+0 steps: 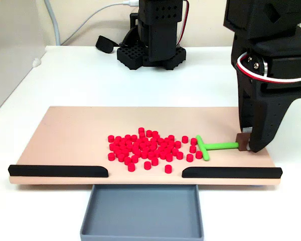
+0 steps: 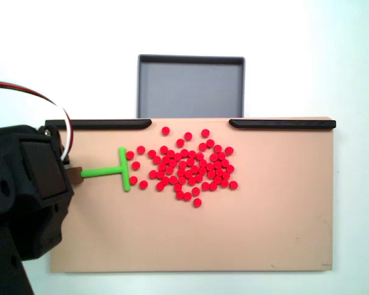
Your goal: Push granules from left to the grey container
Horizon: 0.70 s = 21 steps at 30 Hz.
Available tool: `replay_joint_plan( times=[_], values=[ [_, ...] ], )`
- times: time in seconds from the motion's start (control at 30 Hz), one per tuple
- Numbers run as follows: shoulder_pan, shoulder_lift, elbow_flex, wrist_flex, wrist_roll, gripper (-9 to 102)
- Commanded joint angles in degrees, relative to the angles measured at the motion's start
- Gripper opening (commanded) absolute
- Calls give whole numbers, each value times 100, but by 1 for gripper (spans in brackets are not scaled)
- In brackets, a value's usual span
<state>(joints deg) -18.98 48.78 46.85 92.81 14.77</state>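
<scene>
The granules (image 1: pixel 148 149) are lying in a loose patch mid-board (image 1: pixel 65 135), just short of the gap between the black strips (image 1: pixel 57 171) that opens onto the grey container (image 1: pixel 142 213), which is sitting empty just below the board's edge. The pusher (image 1: pixel 206 147) is touching the nearest beads, its stem pinched in the jaws of the gripper (image 1: pixel 245 144). My worry is that a sideways sweep will be spreading beads past the gap, piling them against a strip or slipping round the short crossbar.

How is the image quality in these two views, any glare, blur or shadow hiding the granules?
In both fixed views the granules are sharp and evenly lit. In a fixed view the white table is nearly blown out. In a fixed view the near grey container looks slightly soft, with faint shadows under the black strips.
</scene>
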Motion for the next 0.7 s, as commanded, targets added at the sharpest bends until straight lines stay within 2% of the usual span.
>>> replay_joint_plan(
  times=[0.0,0.67],
  values=[
    [79,114,-62,-26,-44,0],
    [123,343,316,-18,-176,0]
  ],
)
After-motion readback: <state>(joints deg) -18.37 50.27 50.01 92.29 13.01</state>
